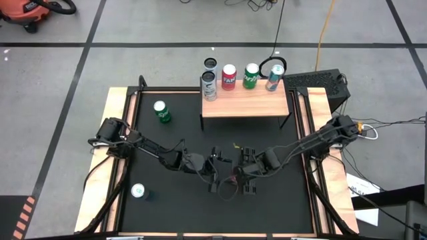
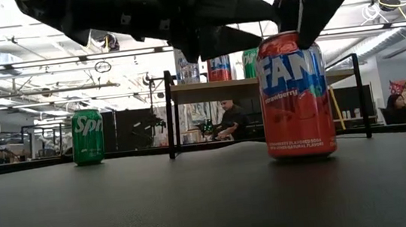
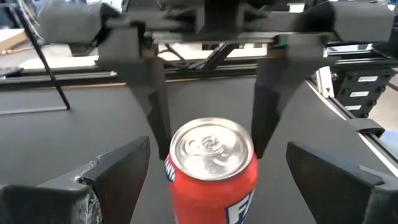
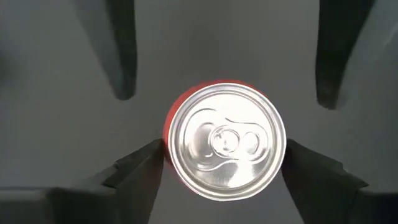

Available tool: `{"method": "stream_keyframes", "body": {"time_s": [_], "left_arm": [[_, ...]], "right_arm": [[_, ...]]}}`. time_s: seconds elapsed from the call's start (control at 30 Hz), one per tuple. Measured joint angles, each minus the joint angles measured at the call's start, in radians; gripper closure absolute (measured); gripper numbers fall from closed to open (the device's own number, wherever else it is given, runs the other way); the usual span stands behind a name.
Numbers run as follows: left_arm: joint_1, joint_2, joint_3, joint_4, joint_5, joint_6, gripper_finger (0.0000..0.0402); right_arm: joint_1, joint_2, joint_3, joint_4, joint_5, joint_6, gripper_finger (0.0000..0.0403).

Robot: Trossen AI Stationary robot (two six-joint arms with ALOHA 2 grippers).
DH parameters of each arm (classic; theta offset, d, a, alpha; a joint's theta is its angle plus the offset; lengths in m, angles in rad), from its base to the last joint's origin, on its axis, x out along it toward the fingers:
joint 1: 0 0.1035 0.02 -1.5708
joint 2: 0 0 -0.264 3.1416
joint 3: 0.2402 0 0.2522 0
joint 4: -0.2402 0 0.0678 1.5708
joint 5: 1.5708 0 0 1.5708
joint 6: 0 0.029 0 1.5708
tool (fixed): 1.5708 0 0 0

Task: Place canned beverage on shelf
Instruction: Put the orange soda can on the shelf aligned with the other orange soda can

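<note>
Left gripper (image 4: 219,163) wide, straddling upright red Fanta can (image 4: 224,144) without touching; off-centre closing risks tipping it.

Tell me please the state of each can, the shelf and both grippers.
Fanta can: upright on the table, unopened.
Sprite can: upright on the table.
shelf: carries a row of upright cans.
left gripper: open, astride the Fanta can, not touching it.
right gripper: straight above the Fanta can.
</note>
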State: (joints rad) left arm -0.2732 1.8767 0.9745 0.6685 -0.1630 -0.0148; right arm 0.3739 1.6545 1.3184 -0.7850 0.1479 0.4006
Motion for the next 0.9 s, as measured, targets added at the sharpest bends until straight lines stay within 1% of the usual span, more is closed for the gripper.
{"method": "stream_keyframes", "body": {"time_s": [0.13,0.23,0.37,0.43,0.6,0.73,0.87,0.9], "left_arm": [[0.005,0.000,0.000,0.003,-0.002,-0.005,0.0025],[0.015,0.000,0.000,0.003,-0.002,-0.006,0.0025],[0.030,0.007,0.000,0.009,0.001,-0.035,0.0022],[0.038,0.015,0.000,0.010,0.024,-0.053,0.0020],[0.041,0.053,-0.001,0.067,0.059,-0.057,0.0019],[0.040,0.093,-0.001,0.138,0.078,-0.055,0.0019],[0.042,0.123,0.014,0.140,0.077,-0.054,0.0019],[0.044,0.132,0.023,0.142,0.077,-0.053,0.0019]], "right_arm": [[0.006,-0.047,-0.003,-0.013,0.041,0.041,0.0074],[0.029,-0.095,-0.002,-0.022,0.103,0.082,0.0065],[0.067,-0.141,-0.003,-0.038,0.188,0.128,0.0064],[0.084,-0.165,-0.002,-0.052,0.248,0.165,0.0064],[0.120,-0.195,-0.002,-0.140,0.354,0.252,0.0064],[0.139,-0.207,-0.002,-0.193,0.402,0.304,0.0064],[0.153,-0.207,-0.002,-0.200,0.411,0.329,0.0064],[0.158,-0.207,-0.002,-0.202,0.427,0.336,0.0064]]}}
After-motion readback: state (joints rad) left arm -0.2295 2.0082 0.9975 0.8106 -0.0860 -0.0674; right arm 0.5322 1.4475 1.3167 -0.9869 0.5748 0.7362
